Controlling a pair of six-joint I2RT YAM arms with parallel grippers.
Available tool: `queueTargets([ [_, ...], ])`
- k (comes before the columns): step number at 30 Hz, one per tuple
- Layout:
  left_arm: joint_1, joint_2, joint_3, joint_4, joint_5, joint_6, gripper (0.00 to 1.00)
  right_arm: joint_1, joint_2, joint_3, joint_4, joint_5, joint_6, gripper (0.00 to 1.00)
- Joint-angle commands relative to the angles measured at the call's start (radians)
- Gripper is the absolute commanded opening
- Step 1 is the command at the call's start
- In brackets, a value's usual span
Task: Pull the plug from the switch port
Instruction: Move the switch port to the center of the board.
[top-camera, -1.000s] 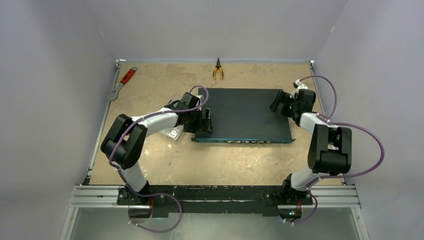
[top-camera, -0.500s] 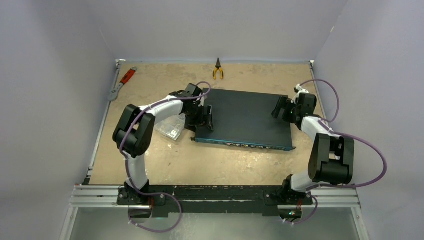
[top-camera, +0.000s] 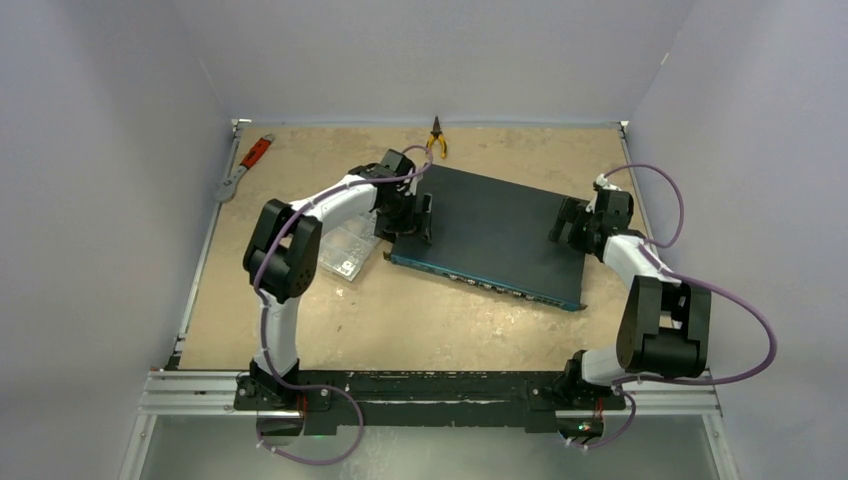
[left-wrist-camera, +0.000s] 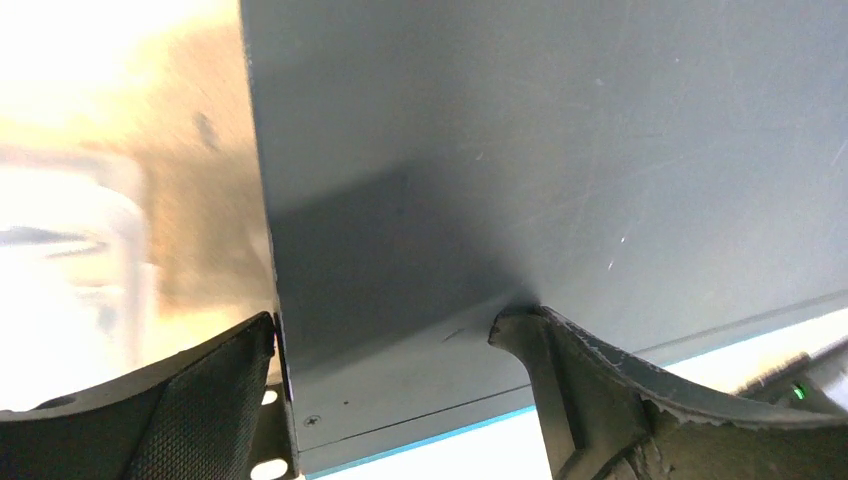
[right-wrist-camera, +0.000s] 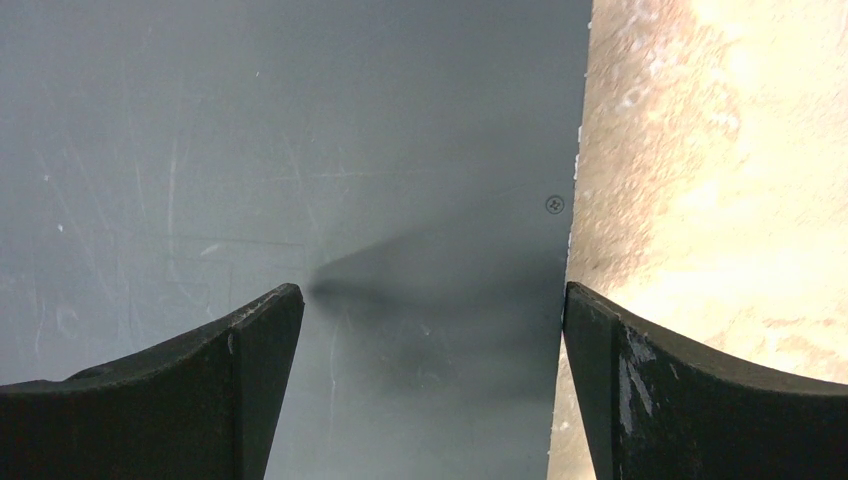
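The switch (top-camera: 490, 235) is a flat dark-teal box lying askew on the table, its blue-edged port face (top-camera: 480, 283) towards the arms. No plug or cable shows in any view. My left gripper (top-camera: 412, 215) is open astride the switch's left edge: in the left wrist view (left-wrist-camera: 388, 328) one finger (left-wrist-camera: 200, 390) lies against the side and the other rests on the top (left-wrist-camera: 550, 150). My right gripper (top-camera: 568, 222) is open astride the right edge: in the right wrist view (right-wrist-camera: 432, 295) one finger is on the top (right-wrist-camera: 300, 130) and one finger (right-wrist-camera: 640, 380) is outside the edge.
A clear plastic compartment box (top-camera: 340, 250) lies just left of the switch, under the left arm. Yellow-handled pliers (top-camera: 436, 140) lie at the back middle. A red-handled wrench (top-camera: 245, 165) lies at the back left. Walls close in the table on three sides.
The switch has turned clockwise: its left end moved away from the arms, its right end nearer. The left gripper moved away with it, and the right gripper moved nearer.
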Motion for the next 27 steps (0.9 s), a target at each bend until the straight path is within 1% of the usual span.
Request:
queueTargets([
  [1, -0.065, -0.059, 0.064, 0.399, -0.159, 0.067, 0.9, 0.12, -0.056, 0.011, -0.181, -0.321, 0.172, 0.99],
  [5, -0.072, -0.188, 0.033, 0.394, -0.261, 0.111, 0.93, 0.12, -0.086, 0.054, -0.209, -0.246, 0.166, 0.99],
  [8, -0.077, -0.303, -0.016, 0.403, -0.307, 0.128, 0.94, 0.12, -0.102, 0.085, -0.227, -0.206, 0.155, 0.99],
  [12, -0.077, -0.438, -0.105, 0.417, -0.343, 0.13, 0.96, 0.119, -0.122, 0.108, -0.237, -0.174, 0.147, 0.99],
  [15, -0.077, -0.545, -0.185, 0.429, -0.362, 0.12, 0.99, 0.12, -0.121, 0.091, -0.208, -0.183, 0.144, 0.99],
  [19, -0.075, -0.701, -0.321, 0.478, -0.379, 0.094, 1.0, 0.118, -0.071, 0.083, -0.14, -0.231, 0.142, 0.99],
  [23, -0.073, -0.84, -0.445, 0.515, -0.399, 0.047, 0.99, 0.118, 0.001, 0.121, -0.1, -0.269, 0.134, 0.99],
  [27, -0.074, -0.931, -0.54, 0.521, -0.395, -0.006, 0.99, 0.116, 0.073, 0.168, -0.071, -0.272, 0.129, 0.99],
])
